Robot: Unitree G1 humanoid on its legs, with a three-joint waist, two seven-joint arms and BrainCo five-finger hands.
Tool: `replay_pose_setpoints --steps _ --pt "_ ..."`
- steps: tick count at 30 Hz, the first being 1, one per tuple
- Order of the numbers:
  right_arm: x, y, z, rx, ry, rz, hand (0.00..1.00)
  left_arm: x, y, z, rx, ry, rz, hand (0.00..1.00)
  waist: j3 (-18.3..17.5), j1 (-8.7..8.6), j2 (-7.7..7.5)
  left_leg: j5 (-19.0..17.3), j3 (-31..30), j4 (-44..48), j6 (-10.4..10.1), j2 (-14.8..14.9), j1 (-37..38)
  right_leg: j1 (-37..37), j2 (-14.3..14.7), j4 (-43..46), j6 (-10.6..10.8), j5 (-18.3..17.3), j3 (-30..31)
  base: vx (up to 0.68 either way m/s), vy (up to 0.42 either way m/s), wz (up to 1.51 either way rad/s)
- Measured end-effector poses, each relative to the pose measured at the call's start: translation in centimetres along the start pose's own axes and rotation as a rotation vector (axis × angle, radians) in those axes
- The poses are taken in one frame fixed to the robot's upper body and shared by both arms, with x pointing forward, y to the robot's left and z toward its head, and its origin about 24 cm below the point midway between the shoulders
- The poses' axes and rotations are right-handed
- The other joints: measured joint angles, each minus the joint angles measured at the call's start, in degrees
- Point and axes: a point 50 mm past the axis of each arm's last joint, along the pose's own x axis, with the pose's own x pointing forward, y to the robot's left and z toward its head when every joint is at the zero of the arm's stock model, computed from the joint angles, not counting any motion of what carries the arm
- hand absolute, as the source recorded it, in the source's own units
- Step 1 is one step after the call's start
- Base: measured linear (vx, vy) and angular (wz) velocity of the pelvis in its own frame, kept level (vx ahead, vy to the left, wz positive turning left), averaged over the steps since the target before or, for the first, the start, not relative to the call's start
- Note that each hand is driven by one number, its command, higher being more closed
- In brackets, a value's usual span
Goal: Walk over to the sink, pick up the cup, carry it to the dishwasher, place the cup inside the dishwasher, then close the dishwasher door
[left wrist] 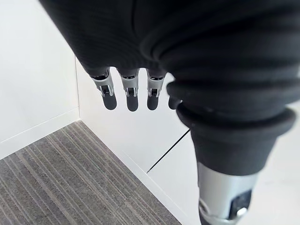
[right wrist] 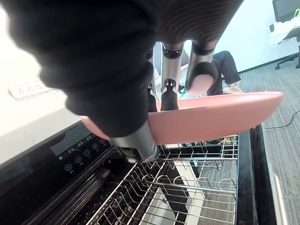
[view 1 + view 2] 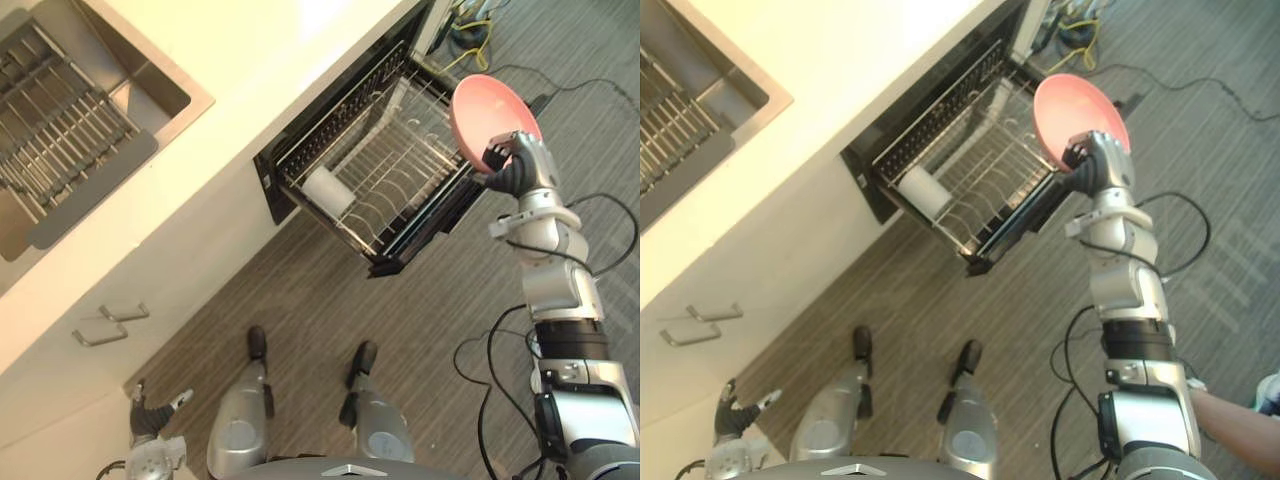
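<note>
My left hand (image 3: 148, 412) hangs low by the cabinet (image 3: 60, 380), fingers relaxed and empty. My right hand (image 3: 512, 165) pinches a pink dish (image 3: 490, 108), not a cup, by its rim above the pulled-out dishwasher rack (image 3: 395, 195), where a white cylinder (image 3: 327, 188), perhaps the cup, lies. I judge this the placing step: next, lower the dish between the wires and release.

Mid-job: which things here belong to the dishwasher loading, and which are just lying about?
Job: pink dish pinched in right hand; dishwasher; its pulled-out rack; white cylinder in rack; sink.
Lying about: sink's drainer; cabinet handles; idle left hand.
</note>
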Motion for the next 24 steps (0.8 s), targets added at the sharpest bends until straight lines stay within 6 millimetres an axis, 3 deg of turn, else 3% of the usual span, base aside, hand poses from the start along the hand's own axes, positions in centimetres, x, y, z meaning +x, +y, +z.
replay_pose_setpoints --steps 5,10,14,22,23,24 --pt "1.4 -0.7 1.3 -0.021 -0.051 0.000 1.00 0.4 -0.2 0.8 -0.027 -0.022 0.001 0.00 2.35 0.06 0.47 0.85 -2.29 -0.20 0.17 -0.73 -2.61 -2.26 -0.51 0.08 0.06 0.54 -0.63 -0.01 0.027 0.10" --pt "2.6 -0.9 1.3 0.000 -0.030 0.034 1.00 0.7 0.0 1.6 -0.025 -0.054 -0.003 0.00 3.52 0.81 1.16 1.49 -4.44 -0.18 0.35 -1.23 -5.29 -4.46 -0.82 0.07 -0.09 1.12 -1.34 0.00 0.021 0.08" --pt "3.8 -2.1 1.2 -0.042 -0.015 0.050 1.00 0.6 -0.8 2.0 -0.037 -0.069 -0.038 0.00 4.73 1.60 3.21 1.97 -5.75 -0.23 0.83 -2.36 -7.39 -6.65 -1.78 0.03 0.15 1.89 -1.21 0.00 0.027 0.01" --pt "4.7 -2.3 0.9 -0.074 0.004 0.101 1.00 0.5 -1.7 2.2 -0.018 -0.076 -0.090 0.00 5.70 2.65 5.21 2.54 -8.14 -0.21 1.05 -3.33 -10.70 -9.90 -2.52 -0.23 0.31 2.87 -1.22 0.00 0.011 0.03" --pt "5.0 -2.7 0.7 -0.101 0.016 0.109 0.00 0.5 -1.9 2.3 -0.022 -0.078 -0.097 0.00 6.08 2.65 5.94 2.87 -8.40 -0.27 1.02 -3.53 -11.36 -10.24 -2.66 -0.54 0.37 3.13 -1.27 0.01 0.010 0.08" --pt "5.0 -3.0 0.4 -0.106 0.026 0.111 0.00 0.6 -1.9 2.3 -0.029 -0.078 -0.101 0.00 6.30 2.85 6.38 3.06 -8.69 -0.27 0.91 -3.62 -11.60 -10.31 -2.70 -0.69 0.37 3.22 -1.41 0.01 0.007 0.09"
